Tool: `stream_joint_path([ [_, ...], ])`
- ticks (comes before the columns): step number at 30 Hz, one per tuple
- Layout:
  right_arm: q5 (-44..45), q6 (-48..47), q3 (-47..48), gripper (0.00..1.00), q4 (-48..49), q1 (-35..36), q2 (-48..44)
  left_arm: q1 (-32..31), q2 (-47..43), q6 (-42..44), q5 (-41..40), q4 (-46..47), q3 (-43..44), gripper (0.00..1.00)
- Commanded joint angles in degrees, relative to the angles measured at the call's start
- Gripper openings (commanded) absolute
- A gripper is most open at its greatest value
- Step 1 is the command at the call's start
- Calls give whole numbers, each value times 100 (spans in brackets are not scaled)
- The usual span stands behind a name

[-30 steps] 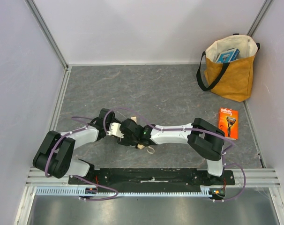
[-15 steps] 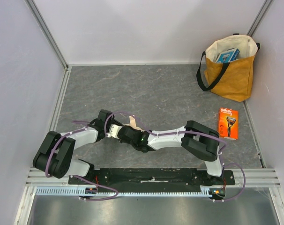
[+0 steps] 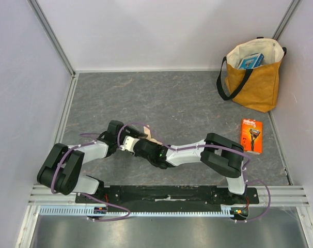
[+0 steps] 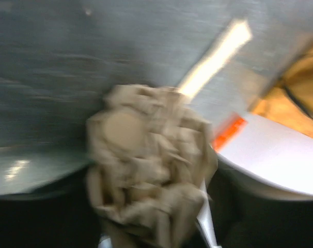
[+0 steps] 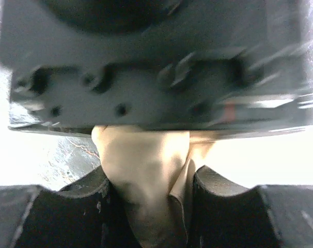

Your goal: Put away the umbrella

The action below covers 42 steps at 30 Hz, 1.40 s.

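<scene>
Grey marbled tabletop (image 3: 187,98), white walls (image 3: 161,31) around. One umbrella (image 3: 150,135) sits near the front middle between two grippers: the right gripper (image 5: 149,206) pinches its beige fabric; whether the left gripper (image 3: 131,140) grips it, I cannot tell. One mustard tote bag (image 3: 254,85), far right, holds one blue box (image 3: 250,61); one orange razor pack (image 3: 251,135) lies nearby

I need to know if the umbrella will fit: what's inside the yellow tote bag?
A blue box shows at the open top of the tote bag, against its pale lining. Anything lower is hidden by the bag's wall.
</scene>
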Motion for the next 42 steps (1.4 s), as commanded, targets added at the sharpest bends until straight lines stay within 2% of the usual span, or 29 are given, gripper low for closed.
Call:
stream_joint_path([
  [1,-1009,516,-628,0,-21,-337,224,-193,-243,92,342,111,-227,91],
  [4,-1273,710,-927,0,225,-460,48,-132,-638,293,86,725,-578,92],
  [13,-3038,1395,-1604,0,1095,-1119,-690,-122,-1377,1128,-433,1252,-1009,94],
  [17,-3734,1676,-1570,0,1280,-1278,-884,-114,-1211,1489,-478,1192,-799,95],
  [19,-4067,1747,-1464,0,1263,-1287,-945,-123,-1053,1507,-373,1533,-851,95],
  [26,-4271,2133,-1078,0,1114,-1418,-1139,-324,-596,1586,-565,1711,-834,96],
  [29,-4463,2624,-1068,0,1358,-1638,-1174,-421,-604,1508,-679,1834,-974,96],
  [38,-6061,4049,-1094,0,2764,-2121,-1033,-553,-798,1577,-1048,1747,-966,83],
  [42,-6704,4260,-1077,0,2880,-2210,-998,-553,-762,1806,-1110,1711,-799,72],
])
